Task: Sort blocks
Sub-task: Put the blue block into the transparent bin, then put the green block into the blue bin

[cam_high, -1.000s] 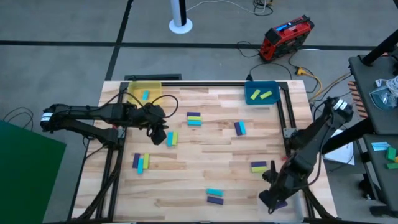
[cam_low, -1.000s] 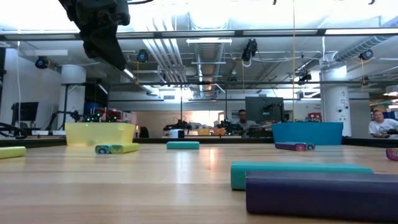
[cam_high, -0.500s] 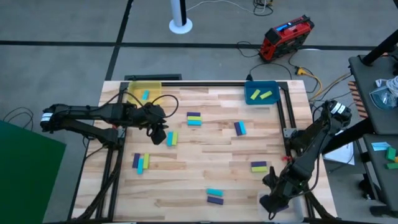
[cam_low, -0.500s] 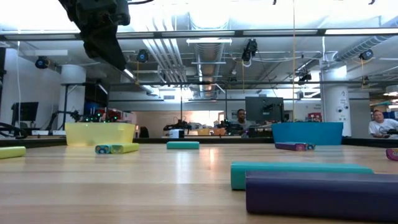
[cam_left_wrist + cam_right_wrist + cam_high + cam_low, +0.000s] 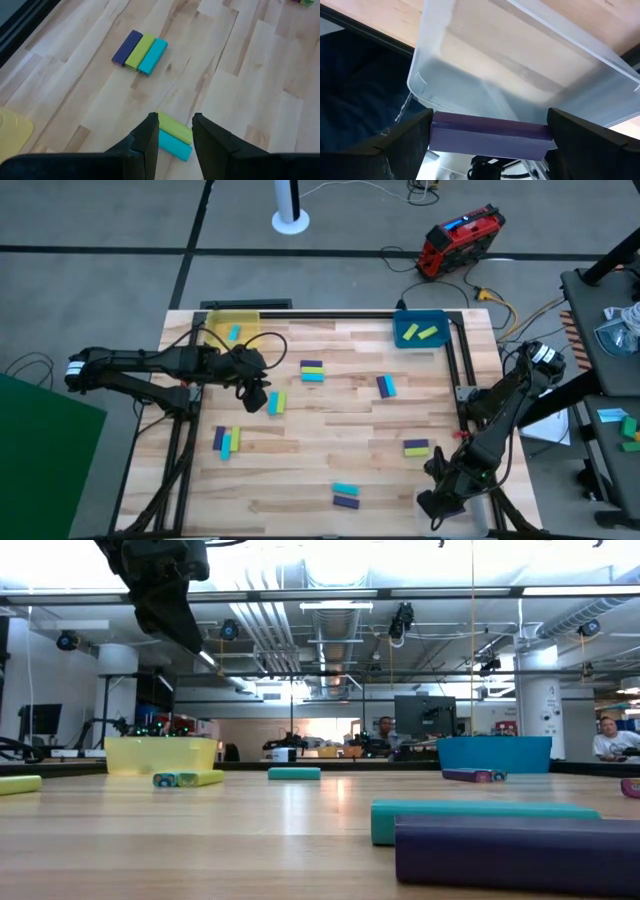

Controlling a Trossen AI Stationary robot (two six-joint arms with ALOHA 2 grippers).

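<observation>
Small cyan, yellow-green and purple blocks lie in little groups on the wooden table (image 5: 330, 430). My left gripper (image 5: 256, 396) hovers open over a yellow-green and cyan pair (image 5: 175, 137), just left of that pair (image 5: 277, 402) in the high view. A purple, yellow-green and cyan trio (image 5: 140, 52) lies beyond it. My right gripper (image 5: 440, 502) is at the table's near right corner, shut on a purple block (image 5: 490, 135) above a clear bin (image 5: 520, 75). My right gripper pinches the purple block between its two fingers (image 5: 385, 150), one on each short end (image 5: 439, 135). The block spans the whole gap between them. It hangs level, lifted clear, over the clear bin's open top.
A yellow bin (image 5: 232, 330) with a cyan block stands at the far left, a blue bin (image 5: 420, 332) with yellow-green blocks at the far right. A cyan block (image 5: 480, 818) and a purple one (image 5: 520, 852) lie close to the low camera. People sit in the room behind.
My right gripper has edged slightly toward the table's near right corner, the purple block still in its hold.
</observation>
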